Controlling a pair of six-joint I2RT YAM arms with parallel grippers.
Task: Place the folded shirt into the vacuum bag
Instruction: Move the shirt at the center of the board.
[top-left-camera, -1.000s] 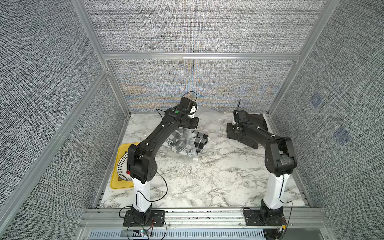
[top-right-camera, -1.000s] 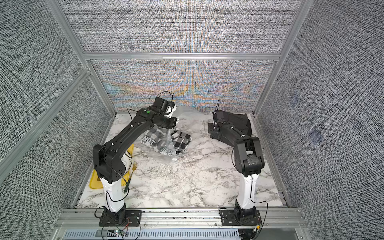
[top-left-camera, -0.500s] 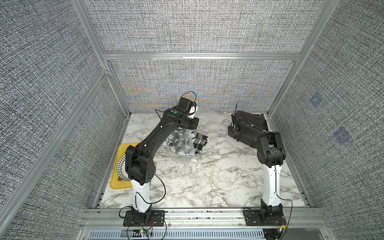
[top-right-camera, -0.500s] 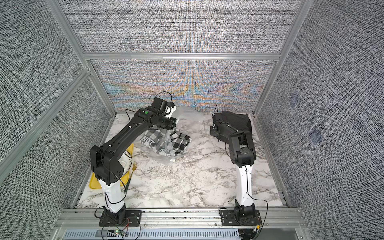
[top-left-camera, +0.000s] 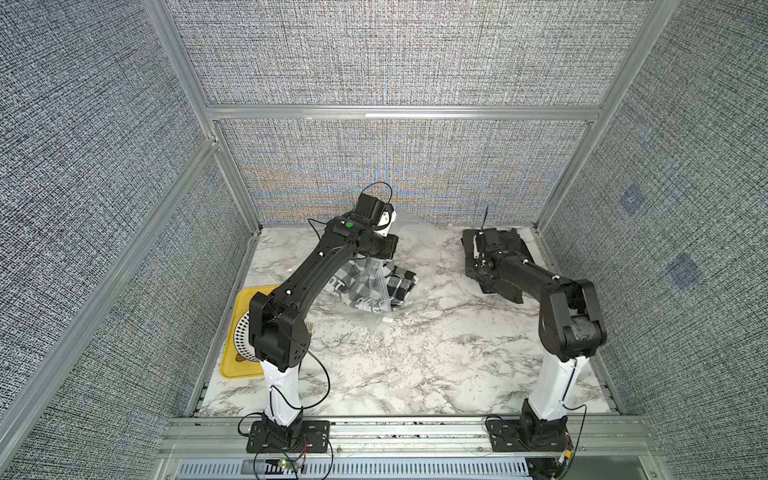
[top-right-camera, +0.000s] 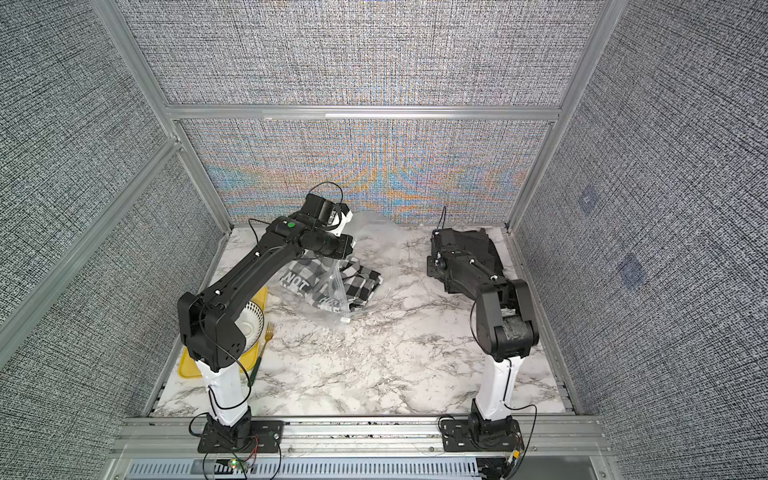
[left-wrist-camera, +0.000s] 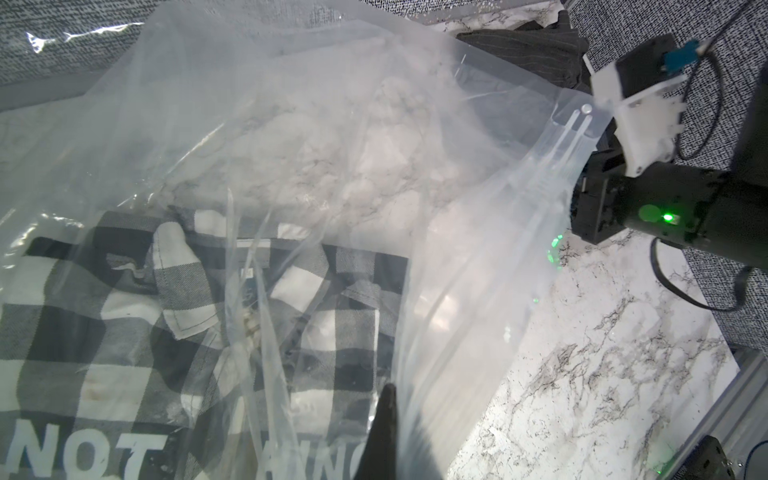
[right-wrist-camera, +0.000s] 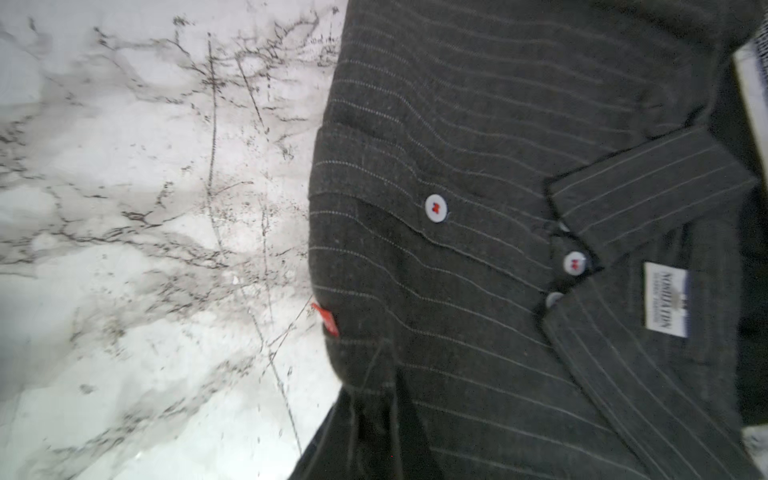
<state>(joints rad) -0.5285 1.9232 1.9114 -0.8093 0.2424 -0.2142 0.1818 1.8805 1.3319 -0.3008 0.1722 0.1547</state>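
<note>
Clear vacuum bag (left-wrist-camera: 291, 124), edge pinched in closed left claw (left-wrist-camera: 388, 432); right claw (top-left-camera: 476, 266) on folded shirt (right-wrist-camera: 498, 166), grip unclear.

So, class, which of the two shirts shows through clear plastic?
The black-and-white checked shirt, covered by the vacuum bag. The dark pinstriped shirt lies bare on the marble table.

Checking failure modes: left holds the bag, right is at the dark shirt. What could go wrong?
1. Bag hangs from the left gripper at one spot; its mouth may sag shut.
2. Checked shirt, seemingly inside, may block entry.
3. Dark shirt, lifted by an edge, might unfold.
</note>
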